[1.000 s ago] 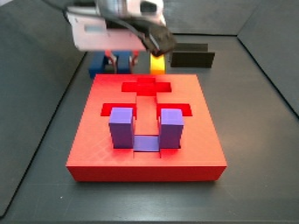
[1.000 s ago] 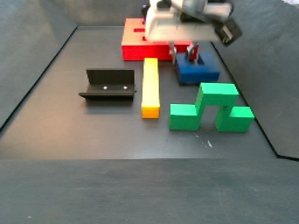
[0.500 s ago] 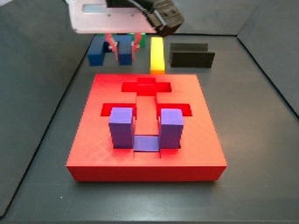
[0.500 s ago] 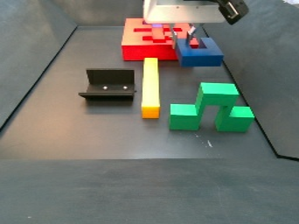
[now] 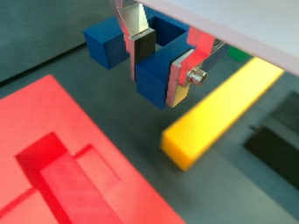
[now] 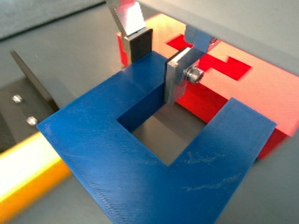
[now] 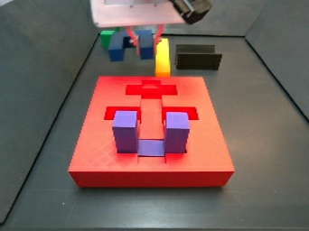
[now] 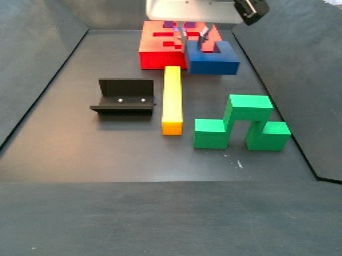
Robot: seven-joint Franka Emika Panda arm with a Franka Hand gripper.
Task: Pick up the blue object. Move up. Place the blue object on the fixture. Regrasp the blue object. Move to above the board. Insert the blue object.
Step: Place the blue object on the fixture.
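Dark blue plastic fills a wrist view: the blue object (image 6: 163, 149), a U-shaped block, hangs in the gripper (image 6: 158, 59), whose silver fingers (image 6: 181, 72) are closed narrowly on one of its prongs. In a side view the gripper (image 7: 144, 34) sits at the top centre of the frame with the blue object (image 7: 129, 46) dangling below it, clear of the floor and beyond the far end of the board (image 7: 151, 135). That red board takes up the middle of the frame; a lighter purple U-shaped block (image 7: 151, 132) sits in the recess in its near half, and a cross-shaped cut-out lies open at its far end. Just past the board, a yellow bar (image 7: 162, 60) lies on the dark floor, and the fixture (image 7: 198, 60) stands at the upper right, apart from the bar. From the opposite side, the blue object (image 8: 211, 58) is at the upper centre, in front of the board's right part, under the gripper (image 8: 194, 32); the fixture (image 8: 124, 98) stands centre left, the yellow bar (image 8: 171, 98) beside it, and a green stepped block (image 8: 242, 123) rests at lower right.
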